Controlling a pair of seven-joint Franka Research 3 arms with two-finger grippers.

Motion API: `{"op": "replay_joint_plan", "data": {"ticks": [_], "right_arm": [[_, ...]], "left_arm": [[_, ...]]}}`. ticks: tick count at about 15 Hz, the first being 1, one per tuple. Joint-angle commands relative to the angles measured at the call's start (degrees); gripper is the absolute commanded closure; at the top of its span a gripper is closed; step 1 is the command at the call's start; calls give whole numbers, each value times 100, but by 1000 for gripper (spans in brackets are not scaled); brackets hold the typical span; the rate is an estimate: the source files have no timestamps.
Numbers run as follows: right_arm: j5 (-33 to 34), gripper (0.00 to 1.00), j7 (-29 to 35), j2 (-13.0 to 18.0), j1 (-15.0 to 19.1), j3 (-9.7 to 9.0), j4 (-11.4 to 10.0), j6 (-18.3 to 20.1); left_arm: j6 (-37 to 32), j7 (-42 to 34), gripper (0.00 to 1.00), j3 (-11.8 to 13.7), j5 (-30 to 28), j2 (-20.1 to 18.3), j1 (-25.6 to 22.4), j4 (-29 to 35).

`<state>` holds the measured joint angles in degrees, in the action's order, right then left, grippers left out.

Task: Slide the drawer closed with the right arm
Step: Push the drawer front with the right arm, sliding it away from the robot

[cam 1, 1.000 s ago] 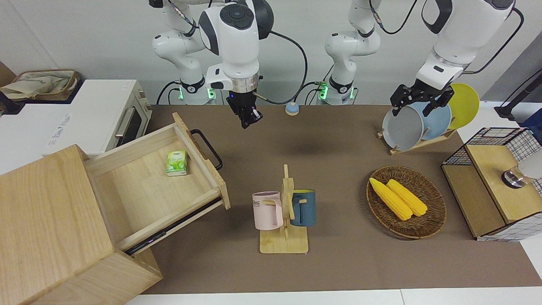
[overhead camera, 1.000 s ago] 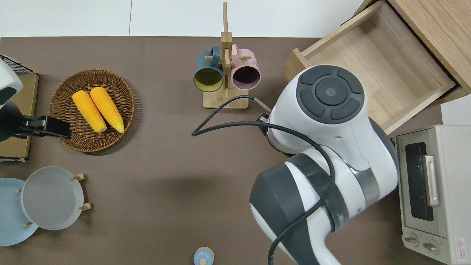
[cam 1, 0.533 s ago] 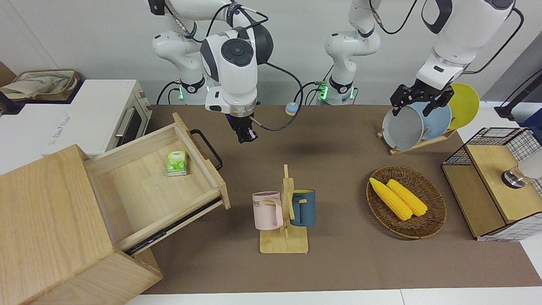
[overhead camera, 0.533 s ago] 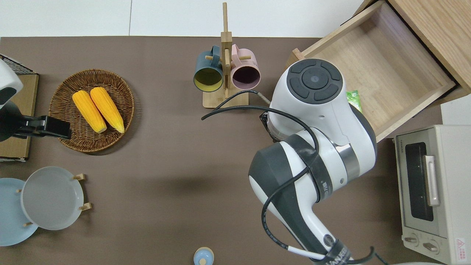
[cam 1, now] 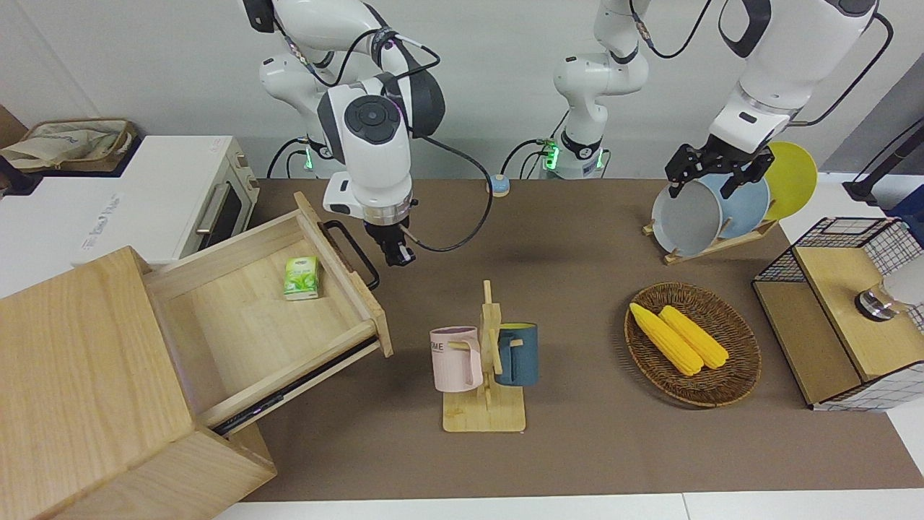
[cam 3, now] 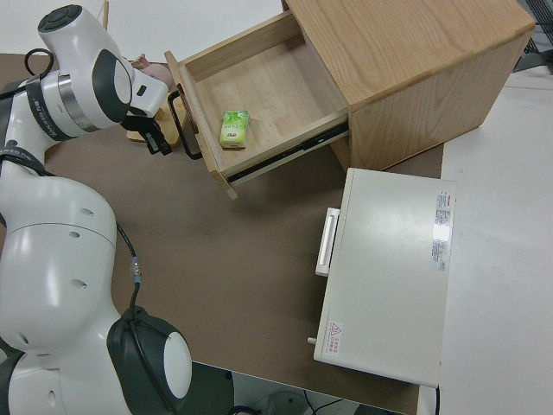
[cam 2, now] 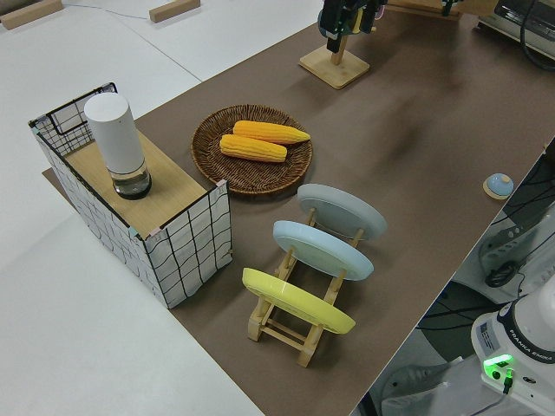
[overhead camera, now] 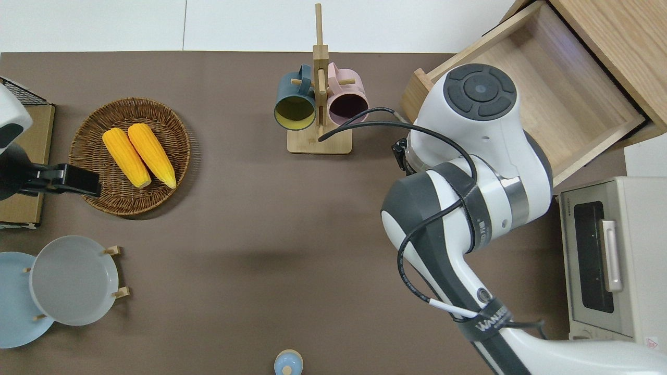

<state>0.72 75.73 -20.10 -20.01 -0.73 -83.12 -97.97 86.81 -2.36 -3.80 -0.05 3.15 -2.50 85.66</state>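
Drawer: the drawer (cam 1: 267,303) stood pulled well out of the pale-wood cabinet (cam 1: 86,383) at the right arm's end of the table, its black bar handle (cam 1: 354,253) facing the open brown mat.
Right gripper: the right gripper (cam 1: 395,253) hung just beside the handle, apart from it; fingers pointed down, and they were closed.
Front and right side views only: a small green carton (cam 3: 233,127) lay inside the drawer.
Overhead view: the right arm (overhead camera: 469,156) covered the carton, the handle and the gripper itself.
Open room: bare mat lay between the drawer front and the mug rack (cam 1: 485,361), which stood near the drawer's front corner.
Edges: the toaster oven (overhead camera: 609,265) sat beside the drawer, nearer the robots.
Left gripper: parked; the left gripper (cam 1: 711,170) had its fingers spread.
Cut off: the cabinet ran past the frame edge in front and overhead views.
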Motion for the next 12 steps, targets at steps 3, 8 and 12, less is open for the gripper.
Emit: {"op": "replay_joint_plan", "data": {"ticks": [3,8,12], "right_arm": [[69,1000,-286,-187,304,-59,32,-292],[200,1000,-663,-231,577,-68,199,-407],[262,1000,-954,-301,866,-68,419,-302]], "left_arm": [[-103,60,7,2,102,-25,39,-58],[-103,60,7,2,102,-25,39,-58],[-103,60,7,2,102,-25,39,-58]]}}
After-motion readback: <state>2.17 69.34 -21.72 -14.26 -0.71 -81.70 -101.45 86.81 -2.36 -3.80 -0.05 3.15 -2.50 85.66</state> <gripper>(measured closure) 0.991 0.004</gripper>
